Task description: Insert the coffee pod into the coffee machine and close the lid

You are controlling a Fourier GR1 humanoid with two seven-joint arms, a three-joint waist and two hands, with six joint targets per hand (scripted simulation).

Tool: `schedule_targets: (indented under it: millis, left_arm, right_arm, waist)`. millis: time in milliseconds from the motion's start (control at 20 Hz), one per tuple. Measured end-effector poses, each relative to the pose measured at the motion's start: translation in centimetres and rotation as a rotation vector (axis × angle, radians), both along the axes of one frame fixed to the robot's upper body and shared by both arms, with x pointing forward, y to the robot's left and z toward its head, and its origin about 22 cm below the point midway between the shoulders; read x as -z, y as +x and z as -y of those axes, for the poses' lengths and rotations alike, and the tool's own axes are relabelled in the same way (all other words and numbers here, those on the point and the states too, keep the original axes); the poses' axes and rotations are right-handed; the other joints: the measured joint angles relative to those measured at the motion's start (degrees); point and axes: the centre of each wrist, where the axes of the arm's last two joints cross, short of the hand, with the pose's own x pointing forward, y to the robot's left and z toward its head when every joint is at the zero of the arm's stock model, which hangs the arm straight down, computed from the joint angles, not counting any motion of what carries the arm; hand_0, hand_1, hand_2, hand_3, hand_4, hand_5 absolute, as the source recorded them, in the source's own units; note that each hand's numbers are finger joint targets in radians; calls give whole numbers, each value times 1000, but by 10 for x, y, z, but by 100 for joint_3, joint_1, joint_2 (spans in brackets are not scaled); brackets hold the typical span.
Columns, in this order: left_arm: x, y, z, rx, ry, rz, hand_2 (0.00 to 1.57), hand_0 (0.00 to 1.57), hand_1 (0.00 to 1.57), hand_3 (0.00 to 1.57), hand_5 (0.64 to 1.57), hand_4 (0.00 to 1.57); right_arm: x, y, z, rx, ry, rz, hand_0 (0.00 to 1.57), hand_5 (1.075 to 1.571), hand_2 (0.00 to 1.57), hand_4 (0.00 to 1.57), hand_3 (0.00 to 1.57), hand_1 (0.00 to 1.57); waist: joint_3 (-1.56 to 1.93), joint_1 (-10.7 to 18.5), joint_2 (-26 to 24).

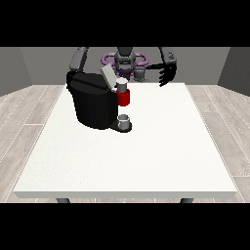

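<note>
Two hands visible: one partly hidden by the coffee machine, other hand at the view's right [166, 74], raised, fingers spread, holding nothing.
Pod: cannot tell.
Coffee machine [93, 102]: lid [107, 75] tilted up.
Advice: seat pod squarely before lowering lid.

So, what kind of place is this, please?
Probably a plain test room, not a kitchen. A large white table stands on a pale wood-plank floor between bare grey walls, and it bears only a black coffee machine with a small cup under it.
</note>
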Motion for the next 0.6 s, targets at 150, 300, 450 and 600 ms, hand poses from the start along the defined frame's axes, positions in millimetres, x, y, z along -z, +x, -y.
schedule_targets:
  millis: [150,300,450,600]
  left_arm:
    - [31,-31,-16,-45,-22,-85,0,0,0,0,1571,234]
    - [55,-61,-32,-89,-38,-160,0,0,0,0,1571,322]
    - [69,-84,-51,-139,-44,-206,0,0,0,0,1571,317]
    - [78,-104,-67,-174,-42,-253,0,0,0,0,1571,295]
  right_arm:
    - [3,-8,-23,-58,-7,-23,0,1571,0,0,0,0]
    - [-4,-9,-48,-142,-36,-25,0,1571,0,13,0,0]
    - [-21,-1,-77,-209,-50,14,0,1571,0,204,0,0]
    - [-39,1,-99,-260,-53,69,0,1571,0,237,0,0]
  waist:
    - [-1,-52,-469]
    - [-2,-187,-848]
    - [-3,-363,-1131]
    - [-1,-465,-1350]
